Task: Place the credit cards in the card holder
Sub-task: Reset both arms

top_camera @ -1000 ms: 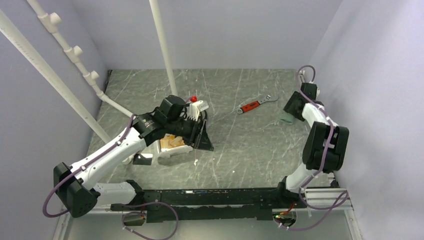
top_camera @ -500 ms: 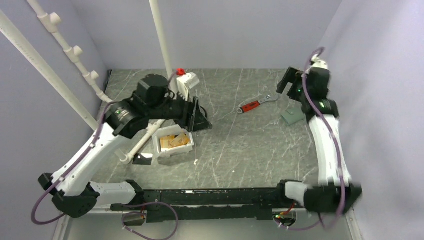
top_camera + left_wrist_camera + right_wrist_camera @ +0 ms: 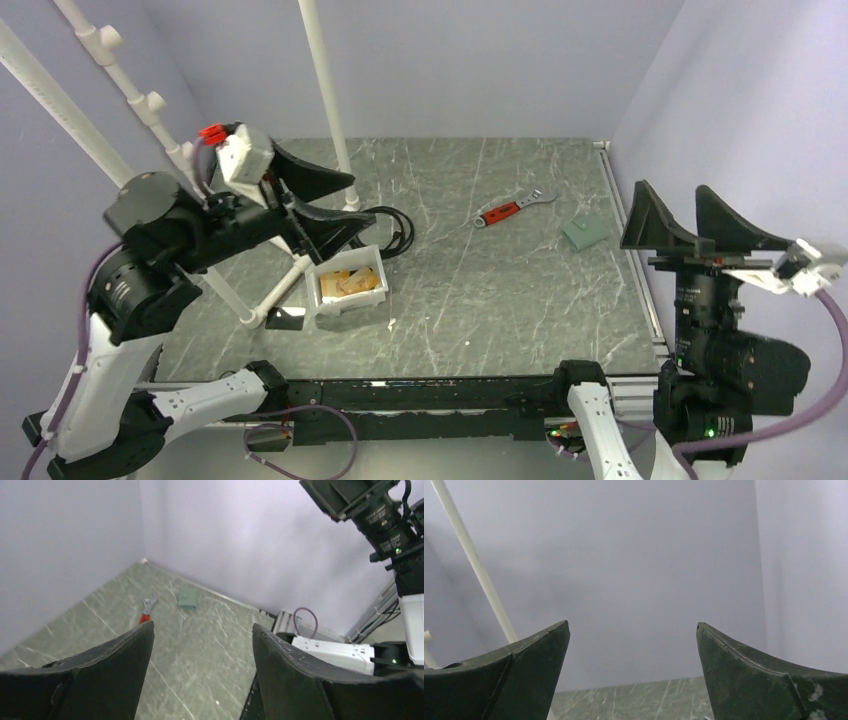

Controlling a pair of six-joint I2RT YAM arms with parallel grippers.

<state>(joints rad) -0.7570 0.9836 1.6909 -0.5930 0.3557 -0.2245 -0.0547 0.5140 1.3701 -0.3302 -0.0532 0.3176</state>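
**Grey-green holder (image 3: 583, 233) and cards (image 3: 350, 283) well apart; both grippers empty**

Table (image 3: 480, 300): dark marbled slab. The left gripper (image 3: 362, 204) hangs high on the left, near the tray, with its jaws apart and nothing between them. The right gripper (image 3: 672, 190) is raised past the right edge and points at the back wall; its jaws are spread wide and it is also empty. A white tray (image 3: 345, 304) sits left of centre with the tan cards inside. The wrench (image 3: 512, 208) lies toward the back, between tray and holder. The holder lies flat near the right edge. We judge it folded shut, though it is too small to be sure.

Risks: by our reading no card is in the holder yet. If the holder is shut, a card pushed at it would likely slide the light wallet across the slab unless one gripper pins it. Thin cards lying flat give the fingers little to bite on, so two may lift together, or the tray wall may block the approach.

Against one second ago: the left arm was low over the tray and the right was down at the holder. Both have since swung up and back. Tray, wrench and holder have not shifted.
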